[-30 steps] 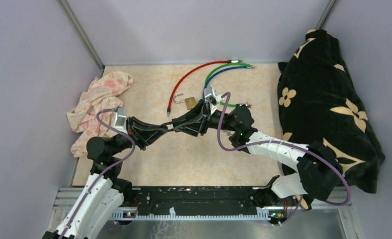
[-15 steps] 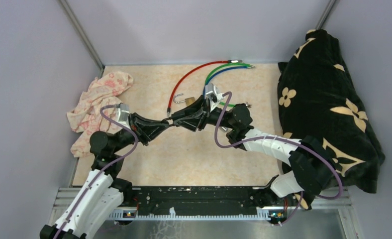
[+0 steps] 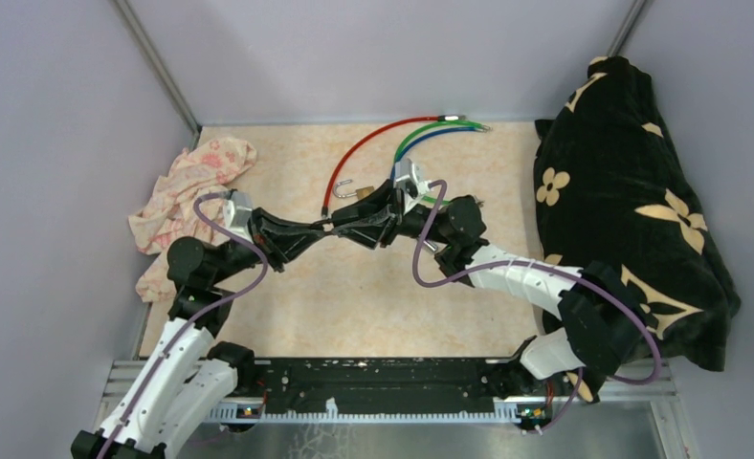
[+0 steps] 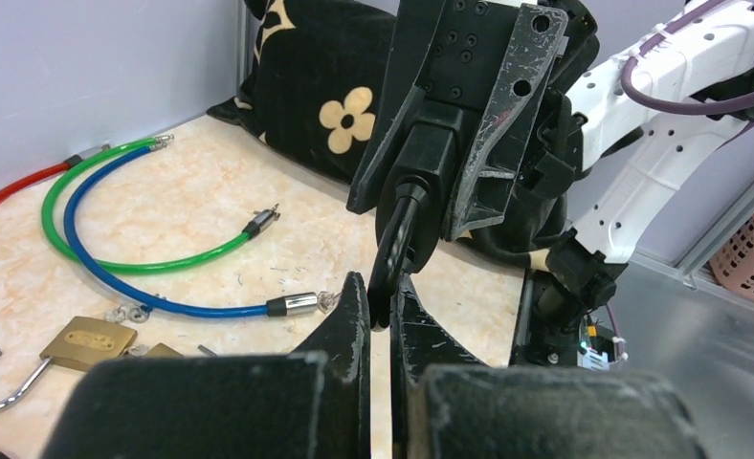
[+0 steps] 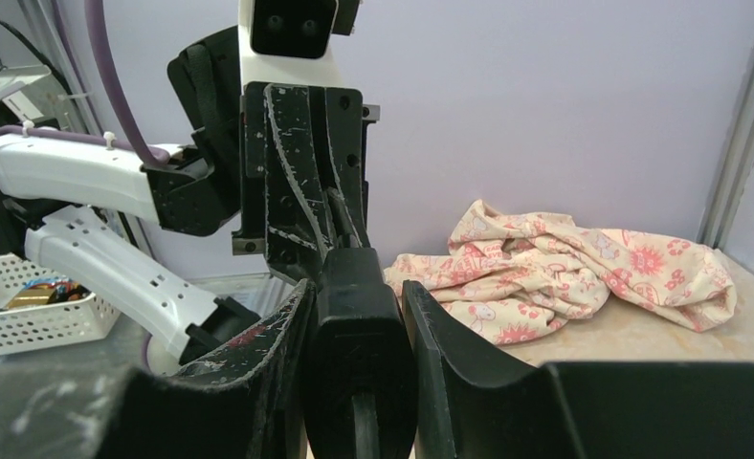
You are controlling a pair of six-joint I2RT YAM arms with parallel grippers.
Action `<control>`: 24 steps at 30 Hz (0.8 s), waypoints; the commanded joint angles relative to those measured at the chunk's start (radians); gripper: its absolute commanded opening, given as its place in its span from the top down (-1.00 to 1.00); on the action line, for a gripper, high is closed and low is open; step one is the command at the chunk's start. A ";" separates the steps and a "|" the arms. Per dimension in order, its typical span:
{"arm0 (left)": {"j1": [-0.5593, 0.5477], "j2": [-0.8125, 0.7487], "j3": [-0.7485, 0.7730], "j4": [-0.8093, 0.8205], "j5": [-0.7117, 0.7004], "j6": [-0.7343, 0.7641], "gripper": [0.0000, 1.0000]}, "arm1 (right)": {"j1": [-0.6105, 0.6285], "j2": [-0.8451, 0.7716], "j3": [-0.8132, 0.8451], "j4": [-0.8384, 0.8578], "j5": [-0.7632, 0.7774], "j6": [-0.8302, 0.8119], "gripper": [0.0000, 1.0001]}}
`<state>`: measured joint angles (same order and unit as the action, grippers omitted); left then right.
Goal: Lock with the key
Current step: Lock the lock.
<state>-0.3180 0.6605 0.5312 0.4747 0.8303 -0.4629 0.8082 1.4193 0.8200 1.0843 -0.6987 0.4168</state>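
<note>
The two claws meet tip to tip above the middle of the worktop (image 3: 373,296). The right claw (image 5: 356,292) is part-way open and clamps a black block (image 4: 431,153) between its fingers. A black curved bar (image 4: 390,251) runs out of that block into the left claw (image 4: 378,301), which is closed tight on it. Whether either black piece is the key I cannot tell. A brass padlock (image 3: 362,195) lies flat on the worktop with its hoop swung open. It sits just above the joined claws in the overhead view and neither claw touches it. The near end of a red cable (image 3: 359,153) lies just beside the padlock, close to where the claws meet, and the cable arcs away toward the upper middle of the frame. A green cable (image 4: 177,262) and a blue cable (image 4: 210,310) curl beside it, partly covered in the overhead view by the right arm. A pink flowered cloth (image 3: 187,206) is bunched at the left edge of the worktop, just behind the left arm. A black cushion with cream flowers (image 3: 632,191) fills the right side, close against the right arm.
</note>
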 commanded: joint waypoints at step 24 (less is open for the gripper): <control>-0.162 0.123 0.149 -0.039 0.257 0.167 1.00 | 0.104 0.211 0.082 -0.192 -0.095 -0.051 1.00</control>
<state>-0.3305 0.7311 0.6083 0.3576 0.8555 -0.3065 0.7845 1.4746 0.8406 1.1126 -0.7395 0.3923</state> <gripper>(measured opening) 0.029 0.340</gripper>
